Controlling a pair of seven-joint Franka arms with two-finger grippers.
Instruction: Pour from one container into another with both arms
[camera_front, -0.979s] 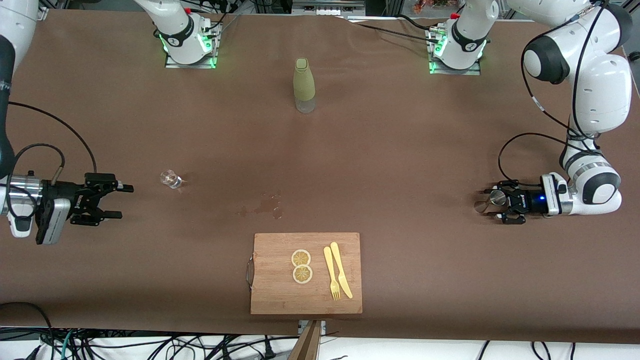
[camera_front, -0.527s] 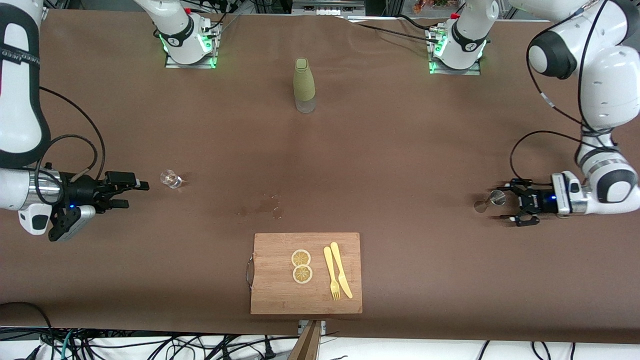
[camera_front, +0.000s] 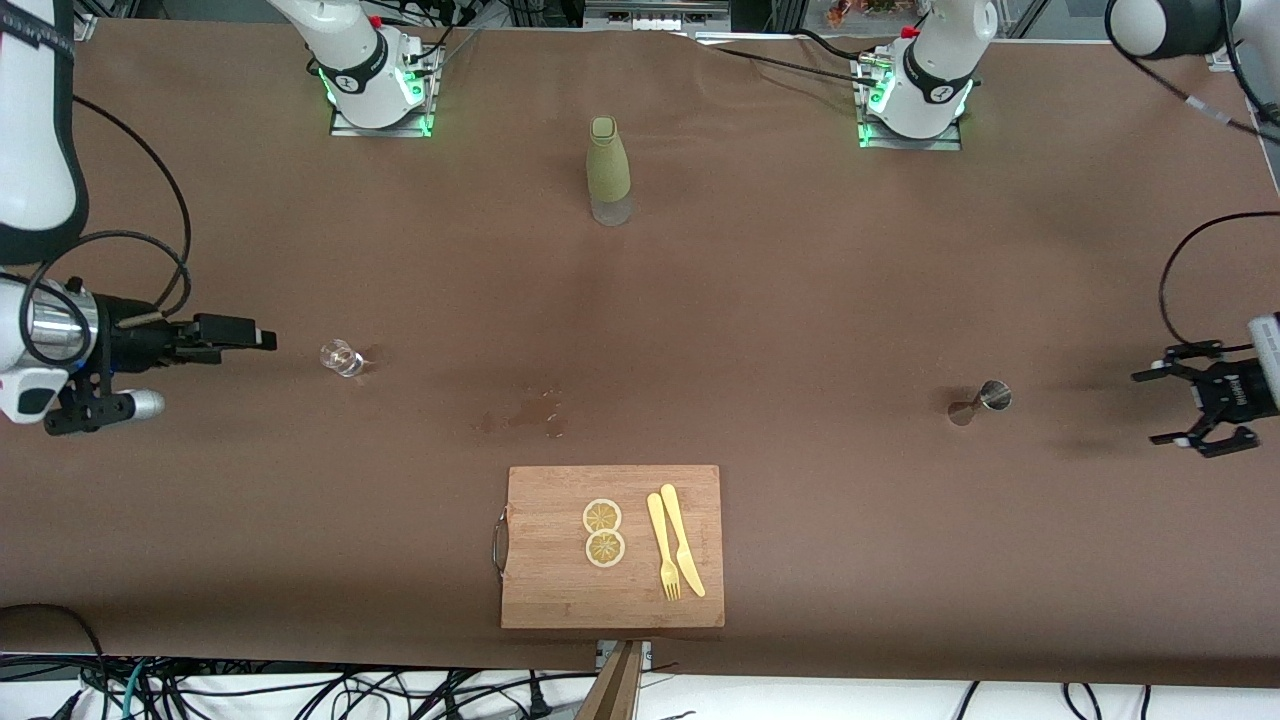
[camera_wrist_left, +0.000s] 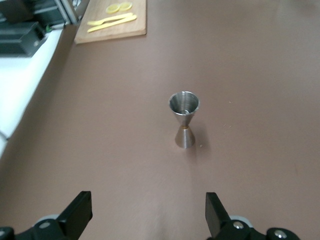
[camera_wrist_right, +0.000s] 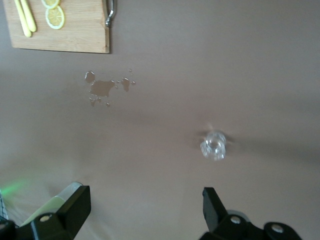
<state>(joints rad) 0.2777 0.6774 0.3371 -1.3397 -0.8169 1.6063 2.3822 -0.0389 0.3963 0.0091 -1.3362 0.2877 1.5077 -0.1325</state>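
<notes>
The steel jigger (camera_front: 993, 397) stands upright on the brown table toward the left arm's end, free of any grip; the left wrist view shows its open top cone (camera_wrist_left: 184, 120). My left gripper (camera_front: 1149, 407) (camera_wrist_left: 148, 210) is open and empty, well clear of the jigger near the table's end. The clear glass cup (camera_front: 342, 358) (camera_wrist_right: 213, 145) stands toward the right arm's end. My right gripper (camera_front: 262, 341) (camera_wrist_right: 145, 207) hovers high above the table near it, open and empty.
An olive-green bottle (camera_front: 607, 170) stands mid-table near the bases. A small wet spill (camera_front: 530, 415) (camera_wrist_right: 102, 89) marks the cloth. Nearer the front camera lies a wooden cutting board (camera_front: 560, 590) with two lemon slices (camera_front: 603, 532), a yellow fork and a yellow knife.
My left gripper has let go of the jigger and pulled back toward its end of the table. The right gripper rolled its wrist and shifted slightly high above the table near the glass.
</notes>
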